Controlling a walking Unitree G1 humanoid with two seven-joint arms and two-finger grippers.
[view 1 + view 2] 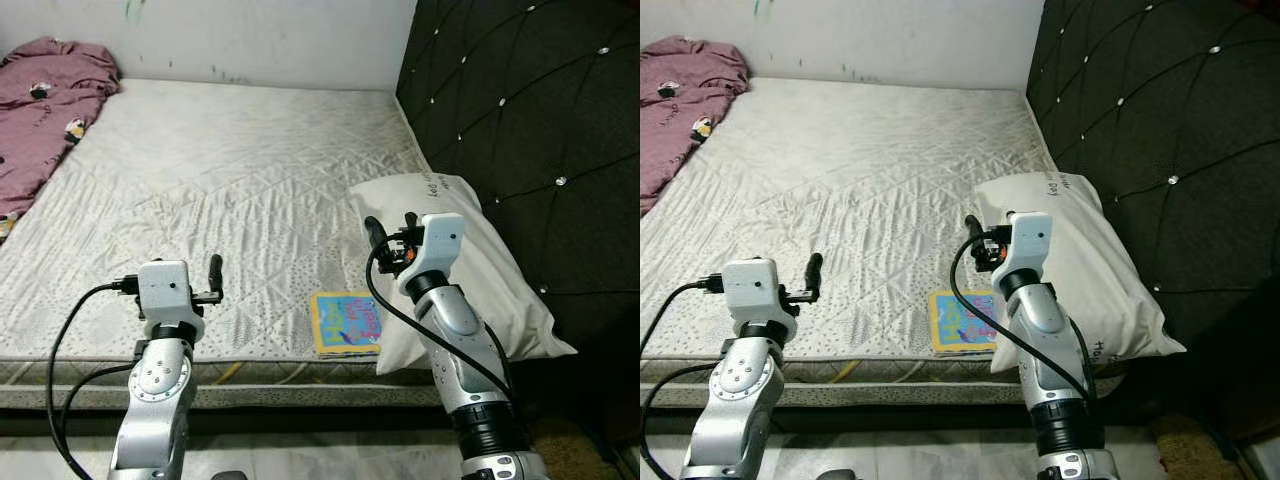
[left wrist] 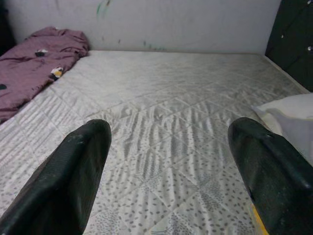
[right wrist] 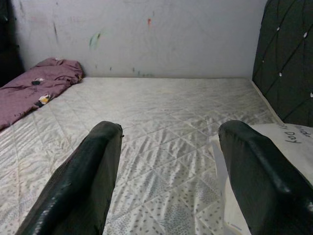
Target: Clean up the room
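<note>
A colourful children's book (image 1: 347,322) lies flat on the white quilted mattress (image 1: 240,190), close to its front edge. A white pillow (image 1: 460,260) lies just right of the book, against the headboard, and overlaps the book's right edge. A maroon blanket (image 1: 45,110) is bunched at the far left corner of the bed. My left gripper (image 2: 168,131) is open over the front of the mattress, left of the book. My right gripper (image 1: 392,232) is open above the pillow's left edge, a little beyond the book. Neither gripper holds anything.
A black tufted headboard (image 1: 530,130) stands along the right side of the bed. A marked white wall (image 1: 250,40) runs behind the bed. Pale floor (image 1: 300,465) lies below the bed's front edge, where I stand.
</note>
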